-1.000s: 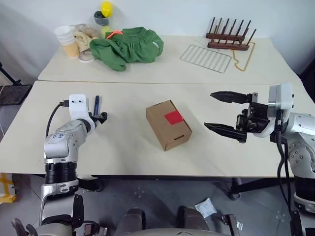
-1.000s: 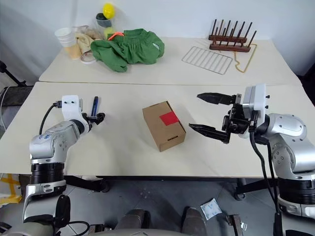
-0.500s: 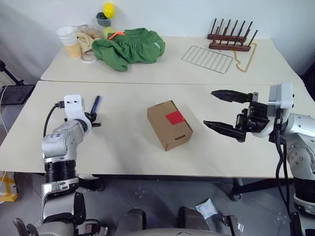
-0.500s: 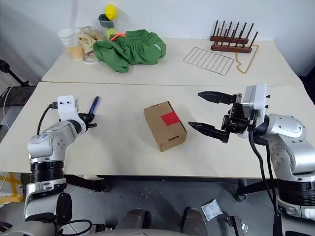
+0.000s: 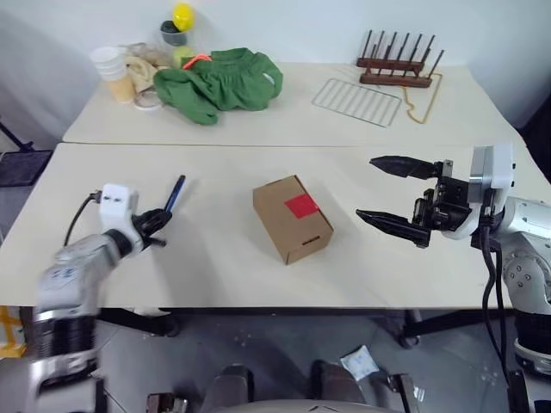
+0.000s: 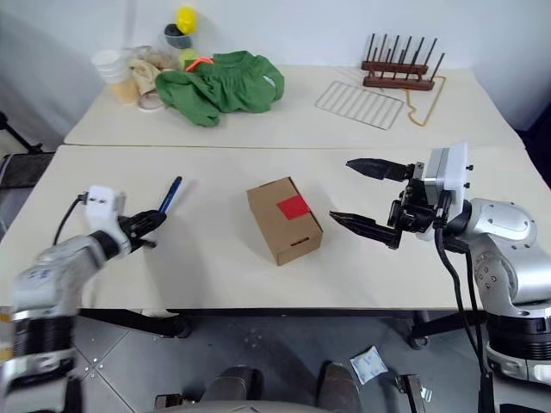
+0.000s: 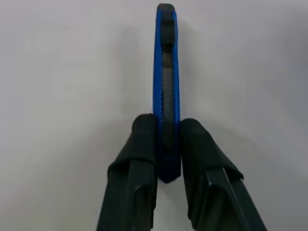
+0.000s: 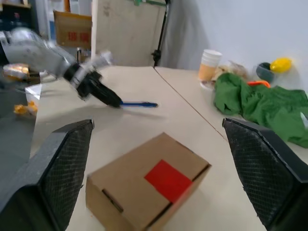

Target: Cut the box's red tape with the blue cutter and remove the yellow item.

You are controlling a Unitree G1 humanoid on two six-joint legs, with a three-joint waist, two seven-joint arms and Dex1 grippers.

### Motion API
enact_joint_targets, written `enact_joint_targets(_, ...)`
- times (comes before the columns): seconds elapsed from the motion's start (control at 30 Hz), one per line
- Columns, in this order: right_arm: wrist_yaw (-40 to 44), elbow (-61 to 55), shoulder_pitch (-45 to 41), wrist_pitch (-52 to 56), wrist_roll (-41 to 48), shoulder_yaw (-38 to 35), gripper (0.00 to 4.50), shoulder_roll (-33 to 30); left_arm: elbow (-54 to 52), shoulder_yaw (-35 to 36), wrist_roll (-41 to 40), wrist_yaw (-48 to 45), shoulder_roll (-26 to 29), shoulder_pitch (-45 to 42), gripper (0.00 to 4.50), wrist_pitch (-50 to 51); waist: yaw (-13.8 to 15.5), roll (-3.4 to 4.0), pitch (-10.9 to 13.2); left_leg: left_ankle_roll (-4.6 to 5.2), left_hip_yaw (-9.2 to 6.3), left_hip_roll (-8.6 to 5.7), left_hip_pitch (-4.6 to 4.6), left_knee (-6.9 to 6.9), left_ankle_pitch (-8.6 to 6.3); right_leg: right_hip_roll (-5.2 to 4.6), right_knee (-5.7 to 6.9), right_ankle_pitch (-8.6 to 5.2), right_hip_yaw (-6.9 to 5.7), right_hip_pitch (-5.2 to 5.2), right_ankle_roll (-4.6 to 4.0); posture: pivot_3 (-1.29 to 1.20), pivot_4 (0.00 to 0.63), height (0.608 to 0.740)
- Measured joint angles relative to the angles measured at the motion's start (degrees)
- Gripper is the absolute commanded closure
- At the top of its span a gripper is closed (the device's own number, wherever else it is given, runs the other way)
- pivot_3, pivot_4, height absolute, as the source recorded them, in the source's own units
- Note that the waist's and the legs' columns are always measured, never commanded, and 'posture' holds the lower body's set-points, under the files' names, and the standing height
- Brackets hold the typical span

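Silver-grey arms with white wrist blocks, black cables and black textured jaws.

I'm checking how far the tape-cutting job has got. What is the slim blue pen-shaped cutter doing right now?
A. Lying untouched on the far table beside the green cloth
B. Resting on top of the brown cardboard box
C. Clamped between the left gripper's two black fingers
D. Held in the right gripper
C: the left wrist view shows the slim blue pen-shaped cutter pinched between the left gripper's two black fingers, away from the brown cardboard box.
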Motion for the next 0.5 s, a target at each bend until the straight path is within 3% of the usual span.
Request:
enact_joint_targets(0.1, 1.51, -3.15, 2.33, 1.98, 0.96, -0.38, 0.00, -2.54, -2.37, 0.27, -2.35, -18.48, 8.82, 4.24, 4.04, -7.17, 0.54, 0.15, 0.08, 0.05, 0.06, 0.04, 0.01, -0.02, -0.04, 0.00, -0.11, 0.00, -0.03, 0.02, -0.02, 0.00, 0.150, 0.740)
enact_joint_targets(0.2, 2.72, -6.98, 4.83, 3.34, 1.53, 0.35, 0.00, -3.33, -7.53, -3.75, -4.35, -26.62, 11.18, 3.33, 4.04, -7.53, 1.30, 0.29, 0.16, 0.21, 0.05, 0.03, 0.00, 0.11, -0.11, -0.02, -0.08, 0.04, -0.02, 0.10, -0.02, 0.00, 0.150, 0.740)
enact_joint_targets(0.27, 2.40, -10.19, 7.33, 5.26, 2.44, 0.91, 0.00, -3.68, -11.88, -9.68, -4.11, -28.59, 10.21, 0.86, 4.04, -7.88, 1.53, 0.28, 0.16, 0.23, 0.07, 0.03, 0.00, 0.14, -0.12, -0.01, -0.07, 0.07, 0.00, 0.11, -0.02, 0.00, 0.150, 0.740)
enact_joint_targets(0.43, -0.58, -17.40, 16.24, 11.33, 2.74, 2.18, 0.00, -7.04, -15.52, -26.89, 3.93, -22.29, -2.14, -8.55, 4.04, -6.97, 1.90, 0.27, 0.16, 0.26, 0.16, -0.01, 0.00, 0.21, -0.14, 0.00, 0.02, 0.09, 0.01, 0.08, 0.00, 0.00, 0.150, 0.740)
enact_joint_targets(0.5, -2.52, -19.16, 17.28, 13.66, 2.00, 3.08, 0.00, -8.25, -15.28, -32.03, 7.60, -19.87, -4.73, -10.72, 4.04, -6.42, 1.40, 0.20, 0.20, 0.26, 0.19, 0.02, 0.00, 0.25, -0.14, 0.02, 0.03, 0.10, 0.02, 0.07, -0.01, 0.00, 0.150, 0.740)
